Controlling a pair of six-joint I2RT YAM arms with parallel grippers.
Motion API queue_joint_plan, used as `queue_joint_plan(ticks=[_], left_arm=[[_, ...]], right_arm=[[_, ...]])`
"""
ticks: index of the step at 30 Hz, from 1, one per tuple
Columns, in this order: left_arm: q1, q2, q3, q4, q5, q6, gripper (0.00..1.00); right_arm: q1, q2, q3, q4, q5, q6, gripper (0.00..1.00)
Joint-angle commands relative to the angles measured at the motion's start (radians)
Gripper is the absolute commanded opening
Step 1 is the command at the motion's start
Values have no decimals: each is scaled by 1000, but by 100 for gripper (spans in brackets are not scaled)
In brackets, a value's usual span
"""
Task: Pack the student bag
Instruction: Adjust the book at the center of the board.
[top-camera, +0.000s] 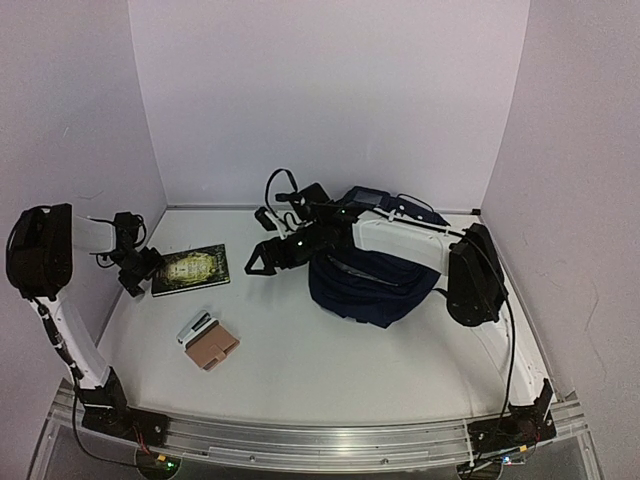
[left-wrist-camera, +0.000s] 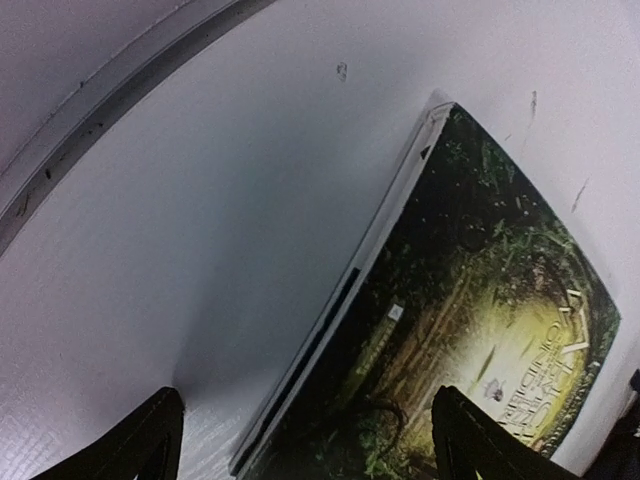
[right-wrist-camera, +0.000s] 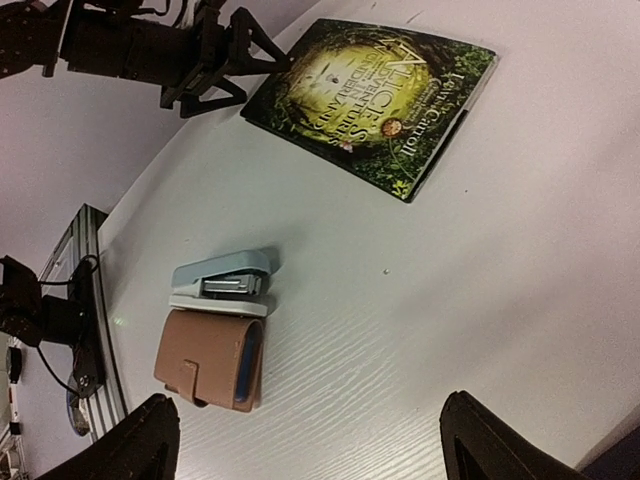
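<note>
The top external view sits high above and behind the arm bases. It faces down and toward the far wall and takes in the whole surface (top-camera: 330, 350) from a distance. The left wrist view hangs very close over the left side, looking steeply down on one edge of the book (left-wrist-camera: 480, 330). The right wrist view sits higher and faces left across the surface. All three share the book. The right wrist and top views also share the stapler (right-wrist-camera: 225, 280), the brown case (right-wrist-camera: 210, 360) and the left end effector (right-wrist-camera: 225, 75).
</note>
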Motion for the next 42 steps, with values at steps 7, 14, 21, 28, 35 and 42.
queue_joint_plan(ticks=[7, 14, 21, 28, 35, 42], left_arm=[[5, 189, 140, 117, 268, 231, 74], [-56, 223, 202, 36, 309, 322, 58], [-168, 224, 205, -3, 273, 365, 53], [-190, 203, 159, 19, 298, 343, 53], [-190, 192, 145, 32, 290, 310, 56], [-190, 195, 142, 40, 295, 274, 61]], right_arm=[[-12, 92, 30, 109, 106, 43, 86], [-48, 194, 105, 169, 116, 133, 82], [-48, 271, 131, 256, 140, 211, 79], [-48, 343, 197, 275, 297, 218, 80], [-46, 325, 150, 256, 452, 210, 78], [-49, 357, 199, 300, 443, 147, 80]])
